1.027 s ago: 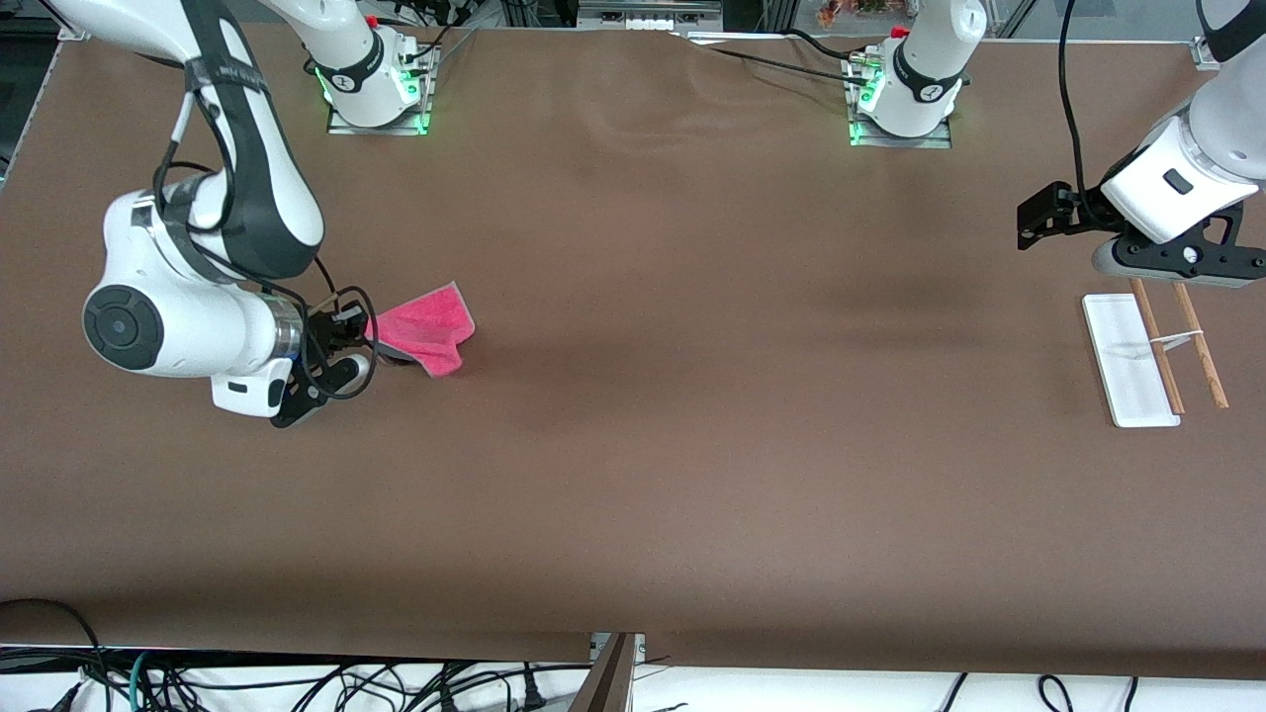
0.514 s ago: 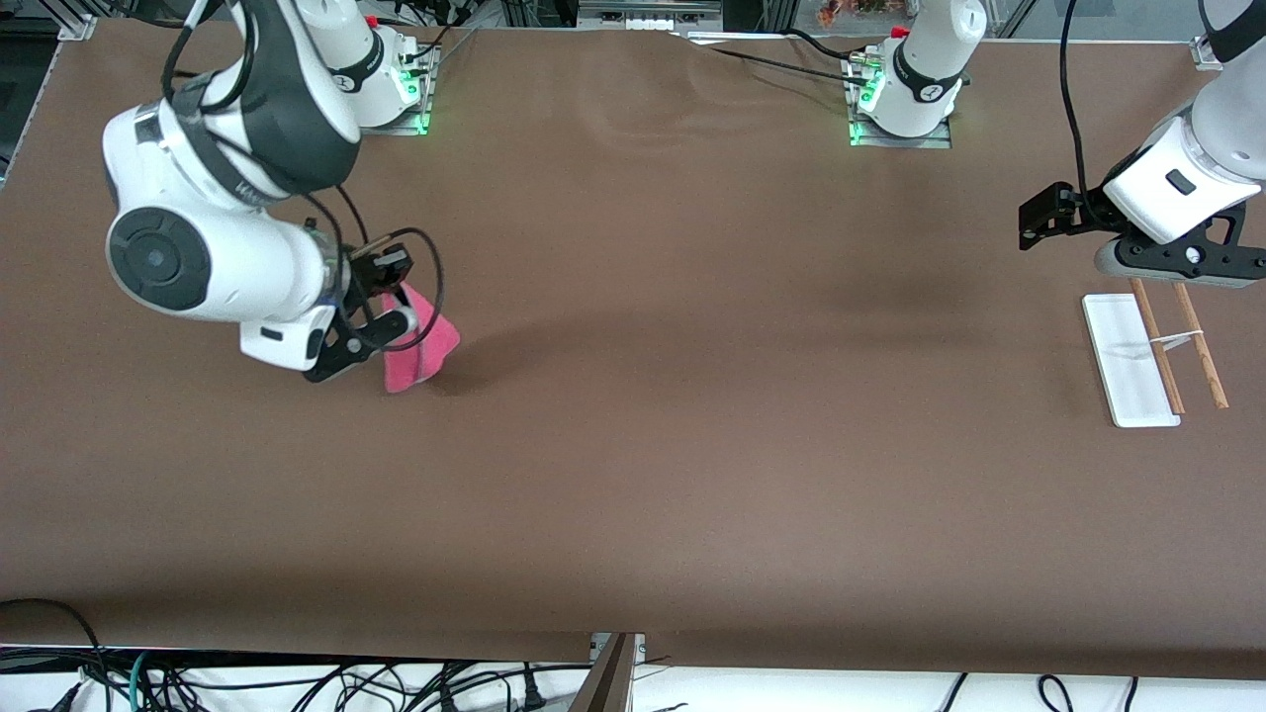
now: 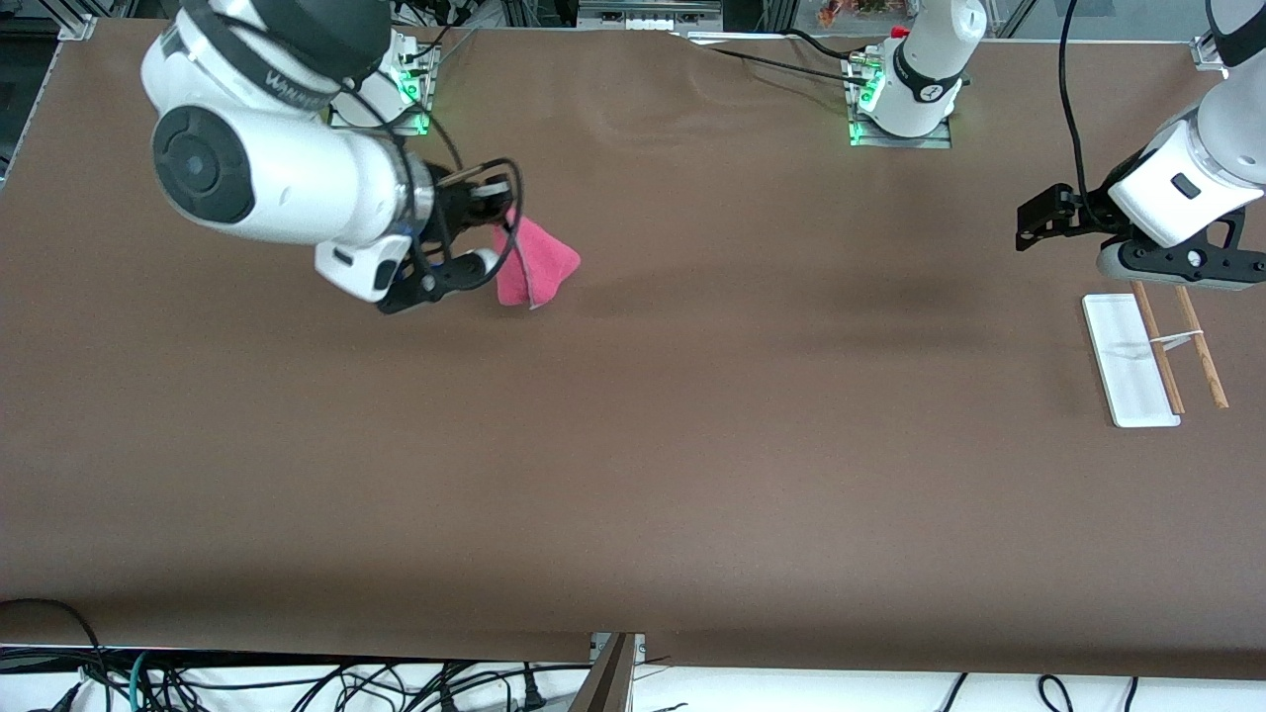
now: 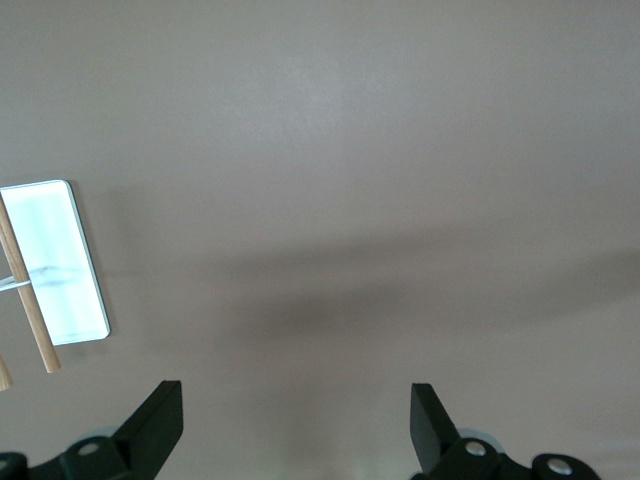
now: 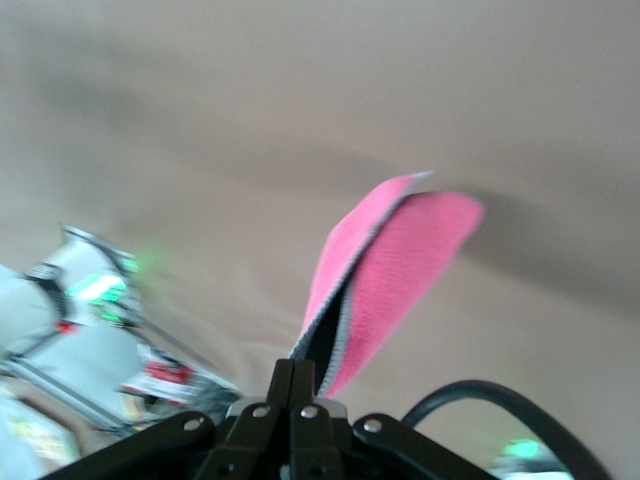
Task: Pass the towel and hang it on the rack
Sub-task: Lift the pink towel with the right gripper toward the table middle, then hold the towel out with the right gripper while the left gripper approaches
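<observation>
Aloft, towel point(image 3: 534, 265) pinched in right end effector point(image 3: 492, 259), rack point(image 3: 1152, 351) bare

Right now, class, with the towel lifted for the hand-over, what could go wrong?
1. The right gripper pinches the towel only by one edge; the loose rest may slip or swing.
2. The left gripper waits open over the table by the rack, far from the towel; a poorly aimed hand-over could drop it.

Right gripper point(image 3: 492, 259) lifted towel point(image 3: 534, 262) off table (now hanging folded), carried toward centre
</observation>
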Robot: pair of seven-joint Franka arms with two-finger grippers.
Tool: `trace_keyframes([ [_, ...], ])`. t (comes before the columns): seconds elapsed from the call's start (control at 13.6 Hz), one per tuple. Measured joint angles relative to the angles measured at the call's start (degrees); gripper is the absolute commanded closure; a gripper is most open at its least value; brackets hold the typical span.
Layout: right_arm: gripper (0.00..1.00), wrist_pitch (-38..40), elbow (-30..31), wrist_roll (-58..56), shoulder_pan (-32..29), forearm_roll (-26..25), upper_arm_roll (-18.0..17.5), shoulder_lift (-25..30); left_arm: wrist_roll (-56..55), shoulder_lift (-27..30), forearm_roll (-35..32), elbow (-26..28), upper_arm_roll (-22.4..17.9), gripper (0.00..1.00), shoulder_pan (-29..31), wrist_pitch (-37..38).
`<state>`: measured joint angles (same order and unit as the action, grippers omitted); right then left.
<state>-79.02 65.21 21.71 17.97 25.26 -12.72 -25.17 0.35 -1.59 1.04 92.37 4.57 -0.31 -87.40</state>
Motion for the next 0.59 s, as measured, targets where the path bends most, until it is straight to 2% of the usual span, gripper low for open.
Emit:
trace_keyframes([
  [0.15,1.0,-3.87,-0.41,8.64,0.12,4.09,-2.89,-0.14,0.0,-0.41,0.07,0.01,0.11,0.0,-0.05,1.28],
  [0.37,1.0,-9.92,-0.7,19.07,0.14,7.06,-6.76,-0.86,3.22,-1.22,0.39,0.03,0.26,0.0,-0.19,2.37],
  [0.59,1.0,-16.29,-0.72,28.15,0.26,11.91,-8.8,-1.91,9.62,-1.55,5.69,0.07,1.25,0.0,-0.39,3.74],
])
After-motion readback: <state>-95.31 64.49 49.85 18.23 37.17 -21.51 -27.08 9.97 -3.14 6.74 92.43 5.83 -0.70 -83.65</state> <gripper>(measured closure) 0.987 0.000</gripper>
